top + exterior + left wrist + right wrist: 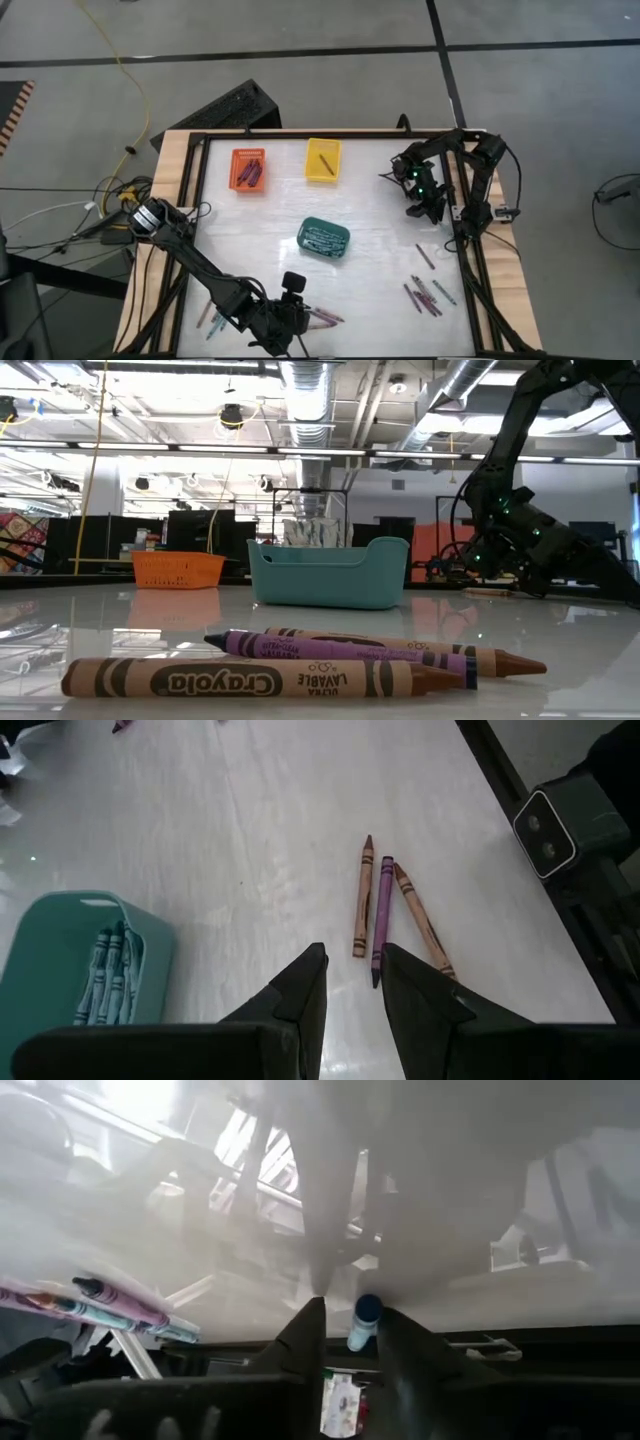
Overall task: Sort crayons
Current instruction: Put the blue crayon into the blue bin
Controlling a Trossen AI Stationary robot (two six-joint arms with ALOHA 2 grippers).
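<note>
Right gripper (pixel 350 1320) low at the table's far right edge, close to the black frame (pixel 465 235). Fingers (pixel 305 1335) narrow, a short blue crayon (pixel 364 1320) standing between them, tip up, lower end visible between the fingers. Looks pinched; contact on both sides not fully clear in the hazy wrist view. Same gripper (pixel 510 560) seen in the low view as a dark mass with green lights, down near the tabletop at right.

Left gripper (pixel 352 975) at the near edge, hovering above the table (pixel 380 220). Fingers (pixel 300 990) parted a little, nothing between them. Just ahead of the tips: three crayons lying side by side, touching or nearly so: brown crayon (pixel 360 900), purple crayon (pixel 382 915), second brown crayon (pixel 422 920) angled away. Same three in the low view, lying flat in the foreground, the front one a brown Crayola (pixel 250 678).

Other crayons: loose cluster (pixel 425 292) on the table's right side near the front; a few more (pixel 210 318) at the near left corner beside the left arm.

Baskets: orange basket (pixel 248 170) at far left with dark sticks inside; yellow basket (pixel 322 159) beside it with one stick; teal basket (pixel 323 240) mid-table, holding teal-grey crayons (pixel 105 970).
</note>
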